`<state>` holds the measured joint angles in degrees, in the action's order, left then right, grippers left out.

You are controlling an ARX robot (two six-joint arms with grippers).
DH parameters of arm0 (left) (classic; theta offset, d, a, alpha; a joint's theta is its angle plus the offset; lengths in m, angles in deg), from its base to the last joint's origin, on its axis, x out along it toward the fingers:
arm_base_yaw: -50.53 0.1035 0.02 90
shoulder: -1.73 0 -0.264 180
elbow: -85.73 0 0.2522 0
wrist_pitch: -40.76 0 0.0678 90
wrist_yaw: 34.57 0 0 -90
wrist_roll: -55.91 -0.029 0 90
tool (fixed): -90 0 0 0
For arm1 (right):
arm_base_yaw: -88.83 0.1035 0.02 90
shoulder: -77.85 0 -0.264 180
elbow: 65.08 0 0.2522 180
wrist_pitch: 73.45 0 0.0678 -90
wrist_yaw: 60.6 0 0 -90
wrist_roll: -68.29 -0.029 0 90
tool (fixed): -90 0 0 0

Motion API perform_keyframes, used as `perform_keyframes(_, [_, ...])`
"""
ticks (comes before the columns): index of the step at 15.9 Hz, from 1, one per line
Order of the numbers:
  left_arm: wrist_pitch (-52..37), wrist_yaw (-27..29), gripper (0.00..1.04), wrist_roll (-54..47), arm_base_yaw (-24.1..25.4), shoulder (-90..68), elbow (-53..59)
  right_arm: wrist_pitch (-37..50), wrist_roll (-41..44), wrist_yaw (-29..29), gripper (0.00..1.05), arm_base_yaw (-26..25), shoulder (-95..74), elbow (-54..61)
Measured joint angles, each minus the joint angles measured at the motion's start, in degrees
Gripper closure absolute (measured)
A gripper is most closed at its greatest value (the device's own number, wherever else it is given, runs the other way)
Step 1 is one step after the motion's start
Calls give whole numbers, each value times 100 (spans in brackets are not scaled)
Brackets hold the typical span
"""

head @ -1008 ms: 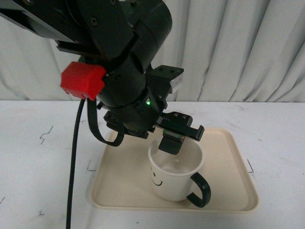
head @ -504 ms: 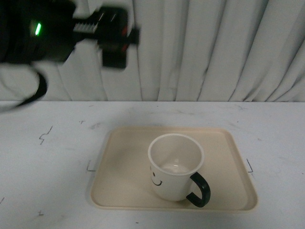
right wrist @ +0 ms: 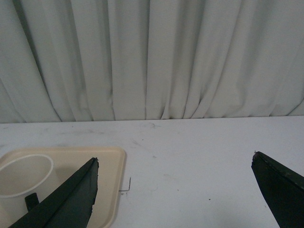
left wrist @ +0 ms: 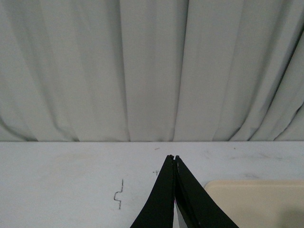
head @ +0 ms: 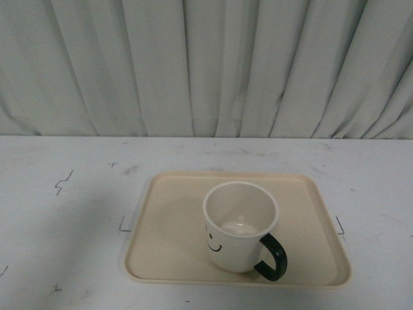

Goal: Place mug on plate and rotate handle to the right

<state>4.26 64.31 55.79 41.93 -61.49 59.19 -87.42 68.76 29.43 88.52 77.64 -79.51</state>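
Note:
The white mug [head: 237,234] stands upright on the beige plate [head: 168,245], near its front middle. Its smiley face looks toward me and its black handle [head: 273,257] points to the front right. Neither arm shows in the front view. In the left wrist view my left gripper [left wrist: 175,158] is shut and empty above the table, left of the plate's corner [left wrist: 256,202]. In the right wrist view my right gripper [right wrist: 175,161] is open and empty, to the right of the plate [right wrist: 107,190]; the mug [right wrist: 23,178] shows behind one finger [right wrist: 71,199].
A white table [head: 64,219] with small black corner marks around the plate runs back to a pale grey curtain [head: 206,64].
The left arm, which hung over the mug a second ago, has lifted up and away to the left and left the front view. The mug stays on the plate.

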Motion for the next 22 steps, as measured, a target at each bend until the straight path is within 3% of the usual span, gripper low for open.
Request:
perform_keyframes(5, [614, -389, 103, 0, 382, 1292, 704, 0, -2, 0, 6, 0, 0, 0])
perform_keyframes(7, [813, -848, 103, -2, 848, 1731, 905, 0, -2, -2, 6, 0, 0, 0])
perform_keyframes(8, [645, -841, 103, 4, 879, 1770, 1088, 0, -2, -2, 6, 0, 0, 0])
perform_keyframes(22, [3436, -887, 103, 7, 857, 4732, 1228, 0, -2, -2, 6, 0, 0, 0])
